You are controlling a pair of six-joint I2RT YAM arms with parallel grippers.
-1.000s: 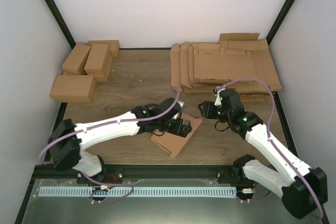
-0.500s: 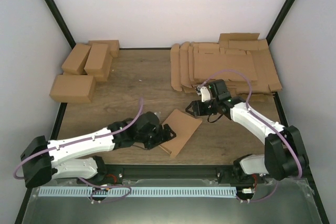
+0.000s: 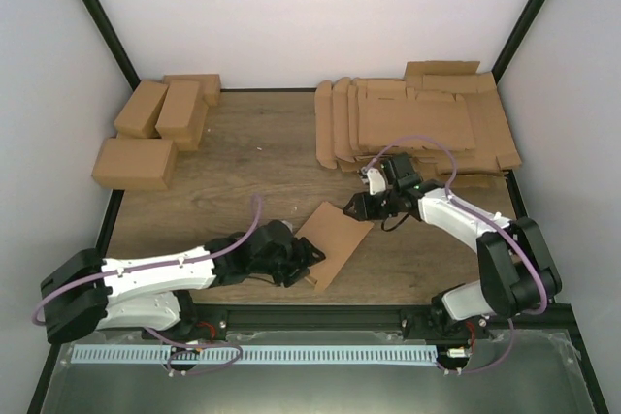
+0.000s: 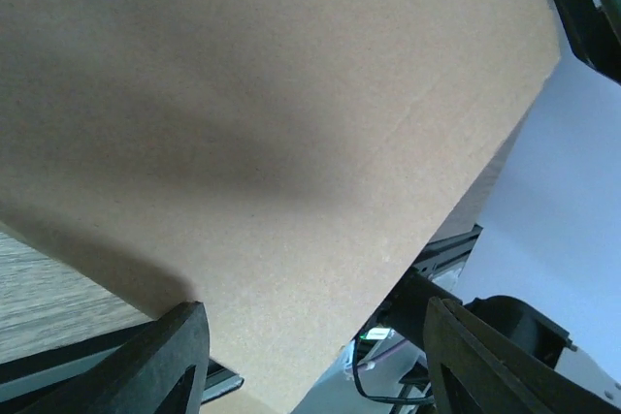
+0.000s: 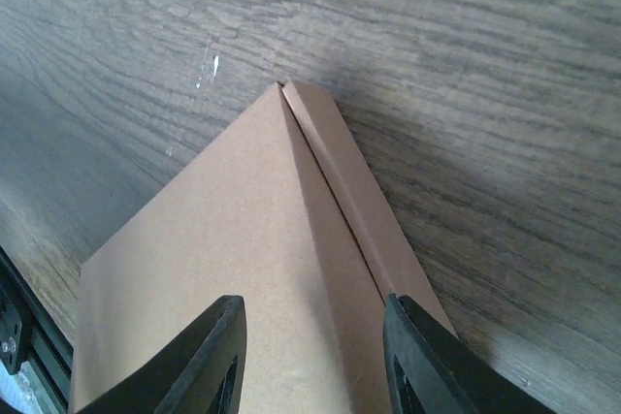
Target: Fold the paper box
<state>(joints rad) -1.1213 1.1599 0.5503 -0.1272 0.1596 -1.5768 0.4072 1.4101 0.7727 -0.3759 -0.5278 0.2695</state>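
The paper box (image 3: 333,239) is a partly folded brown carton lying near the table's front middle. My left gripper (image 3: 302,261) is at its near-left end, jaws open. In the left wrist view the box (image 4: 272,113) fills most of the frame, with the open gripper (image 4: 320,366) right against it. My right gripper (image 3: 356,208) is at the box's far-right corner, jaws open. In the right wrist view the box (image 5: 223,278) shows a folded flap along its right edge, and the open gripper (image 5: 315,366) straddles that top face.
A spread stack of flat cardboard blanks (image 3: 417,123) lies at the back right. Several finished brown cartons (image 3: 155,123) stand at the back left. The black frame rail (image 3: 320,312) runs along the near table edge, close to the box.
My left gripper has drawn back toward the near left along the box. My right arm has stretched out, its gripper shifting left to the box's far corner. The box now lies flatter.
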